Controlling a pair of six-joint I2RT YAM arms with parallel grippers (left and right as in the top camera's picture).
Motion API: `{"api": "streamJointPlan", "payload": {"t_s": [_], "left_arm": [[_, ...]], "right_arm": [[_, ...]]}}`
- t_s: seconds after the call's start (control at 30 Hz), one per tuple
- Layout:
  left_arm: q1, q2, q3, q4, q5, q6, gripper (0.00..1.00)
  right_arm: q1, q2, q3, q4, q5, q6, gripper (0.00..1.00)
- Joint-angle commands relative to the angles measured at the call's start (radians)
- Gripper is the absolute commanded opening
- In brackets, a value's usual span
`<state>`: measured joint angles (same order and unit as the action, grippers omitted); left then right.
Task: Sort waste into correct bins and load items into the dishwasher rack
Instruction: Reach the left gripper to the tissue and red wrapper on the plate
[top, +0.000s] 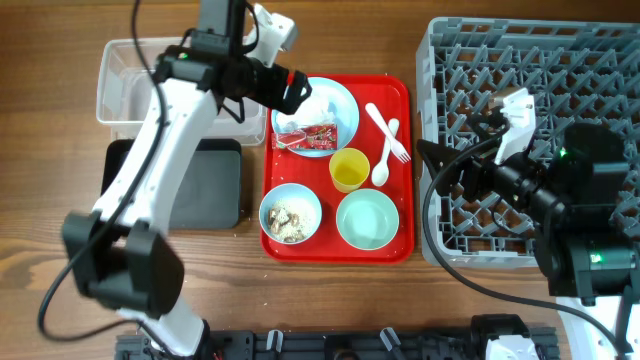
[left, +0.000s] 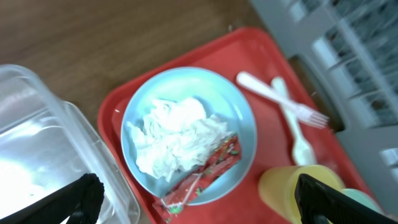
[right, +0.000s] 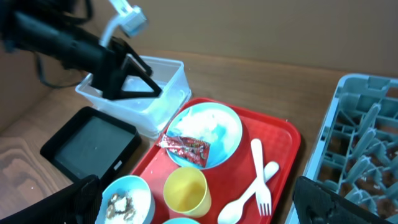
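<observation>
One large square grey plastic dishwasher rack (top: 500, 50), at the right edge of the wooden surface (top: 50, 150).
One red serving tray (top: 402, 95), centre, just left of the rack.
One clear plastic tub (top: 120, 90), far-left corner. One shallow black tray (top: 205, 190) just beside it on the near side.
One pale blue round plate (top: 345, 100), tray's far-left corner.
Two pale blue-green bowls (top: 291, 213) (top: 367, 219), along the tray's near side.
Left claw (top: 295, 95), fingers apart, holding nothing, above the plate.
Right claw (top: 432, 168), fingers apart, holding nothing, over the rack's left edge.
One small yellow cup (top: 349, 169), mid-tray.
One white plastic fork (top: 383, 128) and spoon (top: 381, 172), crossed, right of the plate.
One crumpled white tissue (top: 318, 103), on the plate.
One small red shiny snack wrapper (top: 305, 135), at the plate's near rim.
Brownish-white food scraps (top: 288, 215), in the left bowl.
</observation>
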<state>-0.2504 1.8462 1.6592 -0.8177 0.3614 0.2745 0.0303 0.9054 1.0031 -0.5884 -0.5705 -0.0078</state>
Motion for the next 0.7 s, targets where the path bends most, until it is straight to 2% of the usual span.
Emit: {"api": "streamJointPlan", "payload": {"t_s": [0.0,0.33,0.5,0.67], "left_arm": [[-0.01,0.084,0.022,0.017,0.022,0.148,1.0],[-0.121,0.197,0.022,0.05,-0.222,0.373,1.0],[-0.158,0.24,0.022,0.126,-0.33,0.381,1.0],[-0.161,0.293,0.022,0.161,-0.33,0.38,1.0]], "right_arm": [[0.006,0.031,0.017,-0.017,-0.021,-0.017,1.0],[0.006,0.116,0.017,-0.064,-0.022,-0.01,1.0],[0.006,0.119,0.017,-0.069,-0.023,-0.007,1.0],[0.006,0.119,0.017,-0.08,-0.022,-0.009,1.0]]}}
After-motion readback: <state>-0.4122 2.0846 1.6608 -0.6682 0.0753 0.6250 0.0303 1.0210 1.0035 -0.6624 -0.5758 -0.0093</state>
